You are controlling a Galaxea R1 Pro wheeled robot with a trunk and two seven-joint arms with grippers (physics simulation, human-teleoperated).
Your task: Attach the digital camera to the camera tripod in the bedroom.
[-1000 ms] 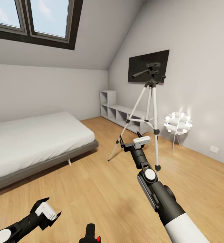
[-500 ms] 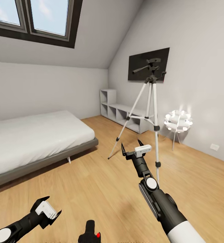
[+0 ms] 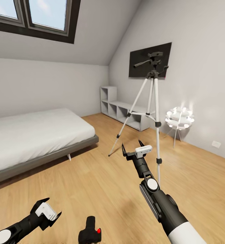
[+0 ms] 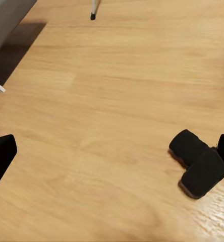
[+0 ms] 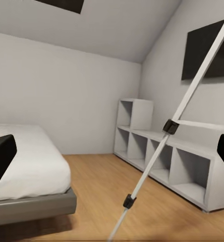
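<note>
Barely begun — the digital camera [image 3: 89, 232] lies unheld on the floor [image 3: 92, 183], apart from the camera tripod [image 3: 152, 112]; both the left gripper [image 3: 48, 209] and the right gripper [image 3: 135, 148] are spread wide, empty.

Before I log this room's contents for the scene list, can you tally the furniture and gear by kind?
Bed: 1
Shelf unit: 1
TV: 1
Tripod: 1
Lamp: 1
Camera: 1
Total: 6
</note>
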